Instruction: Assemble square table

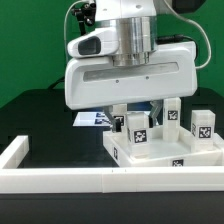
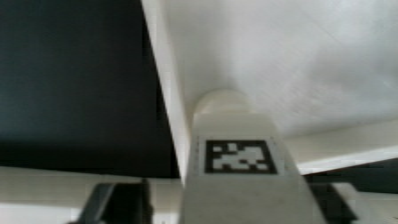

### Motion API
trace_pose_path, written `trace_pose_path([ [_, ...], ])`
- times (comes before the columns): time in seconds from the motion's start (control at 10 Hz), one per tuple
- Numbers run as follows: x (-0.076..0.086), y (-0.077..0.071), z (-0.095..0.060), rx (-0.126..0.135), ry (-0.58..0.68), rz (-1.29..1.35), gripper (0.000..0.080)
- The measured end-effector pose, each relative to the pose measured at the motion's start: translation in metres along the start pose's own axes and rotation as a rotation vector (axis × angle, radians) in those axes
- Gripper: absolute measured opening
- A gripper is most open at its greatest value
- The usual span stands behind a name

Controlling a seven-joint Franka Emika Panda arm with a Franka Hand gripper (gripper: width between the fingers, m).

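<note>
The white square tabletop lies on the black table at the exterior view's right, with white tagged leg blocks standing on it. My gripper hangs straight over the nearest leg block. In the wrist view that leg block stands upright on the tabletop, tag facing the camera, between my gripper's two dark fingers. One finger looks tight against the leg, while a pale strip shows beside the other; contact is not clear. Two more legs stand further back.
The marker board lies flat behind the tabletop, partly hidden by my gripper. A long white rail runs along the black table's front, with a corner piece at the exterior view's left. Black table surface shows beside the tabletop.
</note>
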State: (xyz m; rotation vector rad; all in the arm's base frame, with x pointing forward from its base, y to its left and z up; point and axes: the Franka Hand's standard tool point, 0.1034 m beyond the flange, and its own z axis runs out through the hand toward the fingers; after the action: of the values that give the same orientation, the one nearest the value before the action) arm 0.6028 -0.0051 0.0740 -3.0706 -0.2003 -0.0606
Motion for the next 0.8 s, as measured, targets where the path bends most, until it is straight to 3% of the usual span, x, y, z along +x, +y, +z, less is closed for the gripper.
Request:
trace_pose_path([
  [0.4,-0.0001,-0.0001,0.0002,0.001,0.0,0.036,0.0289],
  [0.6,-0.0001,0.0004,0.0006,0.023,0.004,0.333,0.0289],
  [0.8,-0.0016,-0.0061,0.0021,0.026,0.013,0.591,0.029],
])
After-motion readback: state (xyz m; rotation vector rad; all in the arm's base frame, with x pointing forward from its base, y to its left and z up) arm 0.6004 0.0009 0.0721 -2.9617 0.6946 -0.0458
